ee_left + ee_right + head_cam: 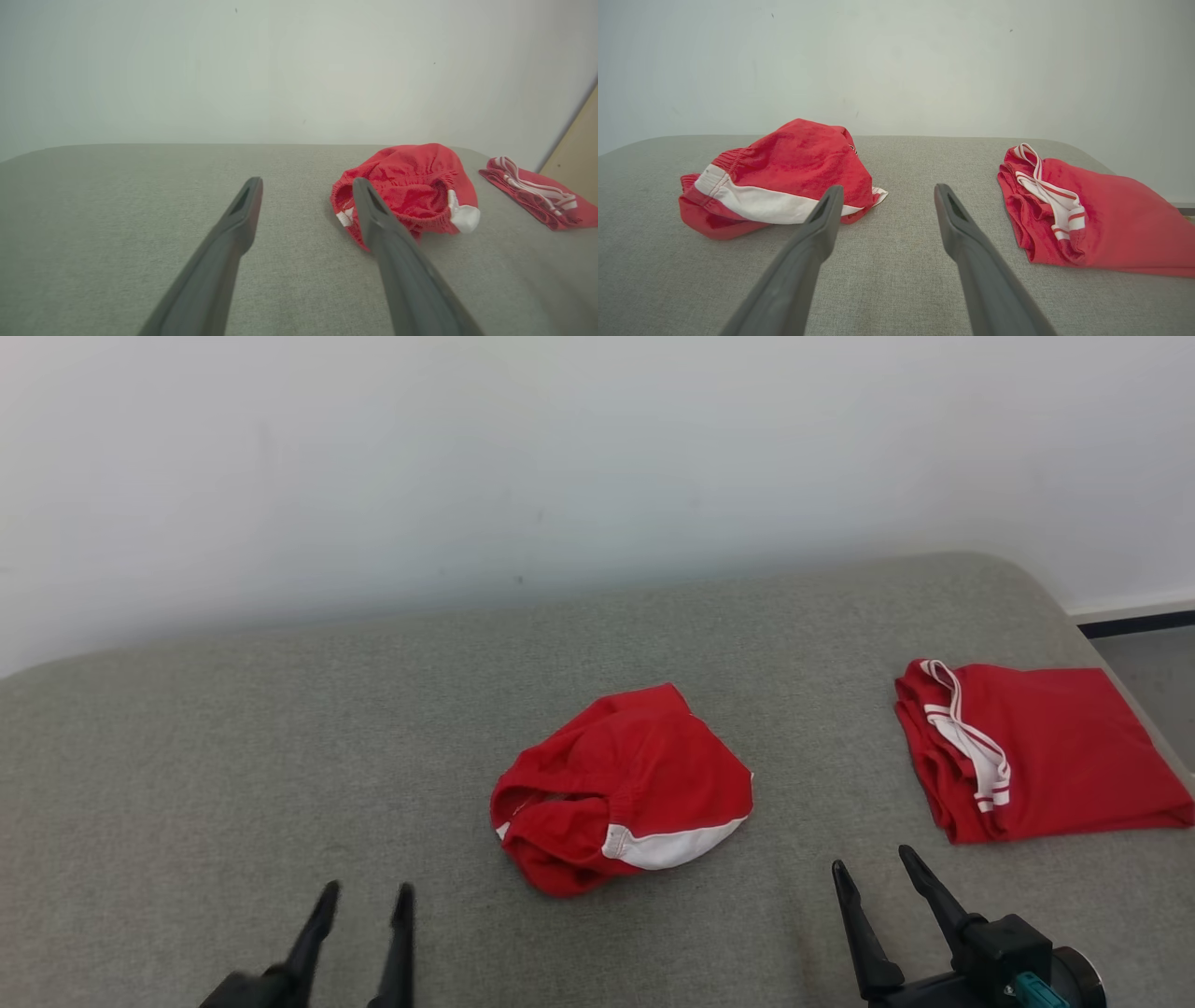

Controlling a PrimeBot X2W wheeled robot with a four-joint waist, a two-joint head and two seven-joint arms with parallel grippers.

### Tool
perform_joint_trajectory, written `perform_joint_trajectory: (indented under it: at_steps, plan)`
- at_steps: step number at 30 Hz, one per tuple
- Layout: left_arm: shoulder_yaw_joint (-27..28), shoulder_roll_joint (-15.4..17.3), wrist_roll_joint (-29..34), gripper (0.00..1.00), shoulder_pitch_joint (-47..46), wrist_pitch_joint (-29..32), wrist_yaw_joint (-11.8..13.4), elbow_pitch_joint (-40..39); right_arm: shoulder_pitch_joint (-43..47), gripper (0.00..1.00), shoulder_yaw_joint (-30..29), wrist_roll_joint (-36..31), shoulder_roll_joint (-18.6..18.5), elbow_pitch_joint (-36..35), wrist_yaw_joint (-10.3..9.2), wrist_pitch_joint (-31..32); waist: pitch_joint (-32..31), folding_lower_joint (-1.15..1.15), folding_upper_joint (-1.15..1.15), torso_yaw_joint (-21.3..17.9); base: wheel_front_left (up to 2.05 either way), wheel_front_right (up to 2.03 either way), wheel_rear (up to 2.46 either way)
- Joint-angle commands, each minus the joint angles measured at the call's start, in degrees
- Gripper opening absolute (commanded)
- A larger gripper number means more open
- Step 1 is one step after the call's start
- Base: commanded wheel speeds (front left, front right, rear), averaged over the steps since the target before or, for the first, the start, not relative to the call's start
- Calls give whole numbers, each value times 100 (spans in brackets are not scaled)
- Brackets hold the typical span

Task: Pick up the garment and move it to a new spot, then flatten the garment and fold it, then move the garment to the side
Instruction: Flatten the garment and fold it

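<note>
A crumpled red garment [624,789] with a white band lies bunched in the middle of the grey padded surface [280,737]; it also appears as the garment [411,191] right of my left fingers and the garment [780,179] left of my right fingers. My left gripper [366,902] stands open at the lower left, short of the garment, nothing between its fingers. My right gripper [873,863] stands open at the lower right, apart from the cloth. In the wrist views the left gripper [306,186] and right gripper [887,193] both show spread fingers over bare fabric.
A second red garment [1036,751] with white striped trim lies folded flat at the right edge, also seen as the folded garment [1092,219] and the folded garment [537,198]. A pale wall [560,457] rises behind the surface. Floor [1153,677] shows past the right edge.
</note>
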Motion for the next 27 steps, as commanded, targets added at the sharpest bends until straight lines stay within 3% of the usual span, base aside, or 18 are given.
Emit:
perform_joint_trajectory:
  at_steps: [1, 5, 14, 27]
  plan:
    - [-97, -15, -84, 100, -182, 86, -40, 44, -51, 100, 15, 58, -25, 7, -17, -17, 31, 0, 0, -81, 0, 0, 0]
    - [-583, -60, -348, 100, -716, 441, -176, 340, -88, 100, 66, 59, -3, 14, -17, -24, 90, 0, 0, -269, 0, 0, 0]
    - [-1527, -93, -1040, 100, -1699, 1308, -221, 1246, -228, 100, 163, 85, -45, 52, -17, -38, 273, 0, 0, -786, 0, 0, 0]
    - [-1549, -134, -1324, 100, -2251, 1644, 121, 2108, -309, 100, 307, 92, -43, 85, -17, -54, 421, 0, 0, -1289, 0, 0, 0]
